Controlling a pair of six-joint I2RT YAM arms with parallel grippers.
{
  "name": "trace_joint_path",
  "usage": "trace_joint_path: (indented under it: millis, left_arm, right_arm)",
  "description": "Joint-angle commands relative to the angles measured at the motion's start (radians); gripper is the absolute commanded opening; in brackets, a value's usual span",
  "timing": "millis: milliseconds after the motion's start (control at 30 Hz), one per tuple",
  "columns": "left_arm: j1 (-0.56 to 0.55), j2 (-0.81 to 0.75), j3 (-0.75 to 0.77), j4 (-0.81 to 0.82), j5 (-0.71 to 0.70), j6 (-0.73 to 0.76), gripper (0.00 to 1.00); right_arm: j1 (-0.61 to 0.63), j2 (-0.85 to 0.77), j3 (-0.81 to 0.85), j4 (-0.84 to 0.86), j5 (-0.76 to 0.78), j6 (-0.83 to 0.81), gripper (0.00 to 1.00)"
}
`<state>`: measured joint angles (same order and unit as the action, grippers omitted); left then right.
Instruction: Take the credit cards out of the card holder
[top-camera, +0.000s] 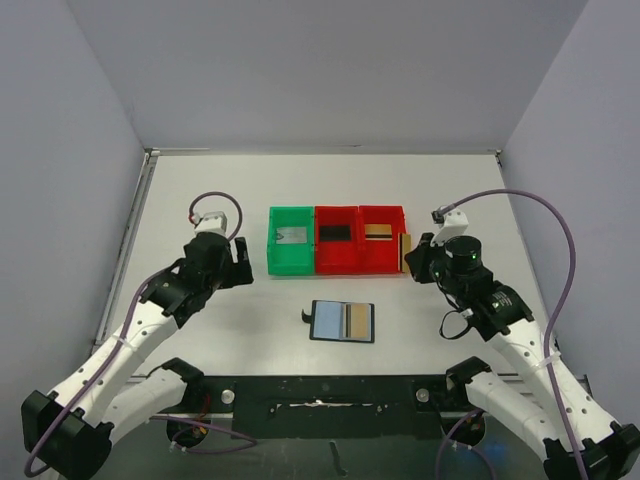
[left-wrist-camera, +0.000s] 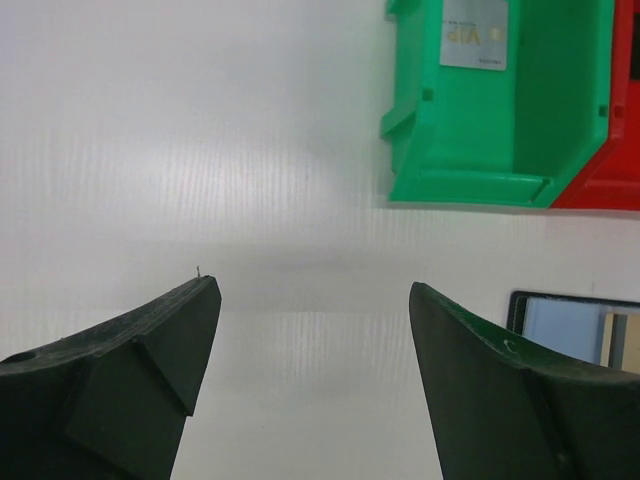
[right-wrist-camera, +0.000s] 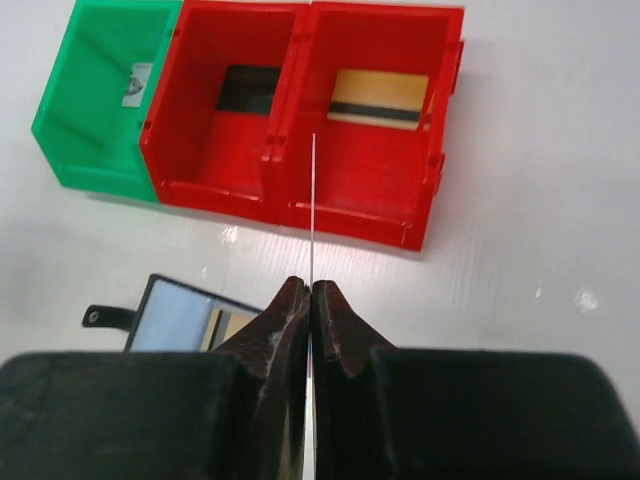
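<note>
The card holder (top-camera: 342, 321) lies open and flat on the table (top-camera: 200, 200), near the front edge and between the 2 arms. Its strap tab (top-camera: 305, 318) sticks out on the left. The bluish inner pocket faces up. A tan card (top-camera: 351, 321) fills most of the right half, and how many cards sit there cannot be told. The left wrist view catches only 1 corner of the holder, cut off by the frame edge and a finger. In the right wrist view the tool hides the holder's right part.

Behind the holder 3 bins stand in a touching row: the green bin (top-camera: 277, 262), the middle red bin (top-camera: 337, 262) and the right red bin (top-camera: 381, 262). The pale grey card (left-wrist-camera: 473, 35) lies in the green bin, marked "VIP", its top cut off in the left wrist view. The black card (right-wrist-camera: 250, 88) lies in the middle red bin. The gold card (right-wrist-camera: 378, 98), with a dark stripe, lies in the right red bin.

The right tool (right-wrist-camera: 311, 288) is pinched tight on the held card (right-wrist-camera: 312, 200). That card is seen edge-on as a thin pale line, so its face is unreadable there. From above it is a narrow tan sliver just beside the right red bin's outer wall.

The left tool (left-wrist-camera: 310, 290) stands wide with nothing between its fingers, over bare table left of the green bin.
</note>
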<state>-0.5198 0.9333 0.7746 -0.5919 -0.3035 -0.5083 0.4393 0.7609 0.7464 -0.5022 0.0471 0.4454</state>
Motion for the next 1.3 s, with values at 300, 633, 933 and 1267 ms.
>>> trace_joint_path:
  millis: [300, 633, 933, 1267]
  left_arm:
    - [0.122, -0.049, -0.024, 0.124, -0.031, 0.068, 0.77]
    - [0.128, -0.057, -0.037, 0.155, -0.007, 0.091, 0.77]
    - [0.129, -0.089, -0.052, 0.168, -0.025, 0.097, 0.77]
    - [0.129, -0.09, -0.055, 0.167, -0.034, 0.099, 0.77]
  right_arm:
    - [-0.093, 0.193, 0.121, 0.2, 0.044, -0.462, 0.0]
    - [0.003, 0.395, 0.22, 0.211, 0.013, -1.072, 0.0]
    - [-0.007, 0.468, 0.196, 0.267, -0.145, -1.263, 0.0]
    - [-0.021, 0.598, 0.225, 0.25, -0.17, -1.371, 0.0]
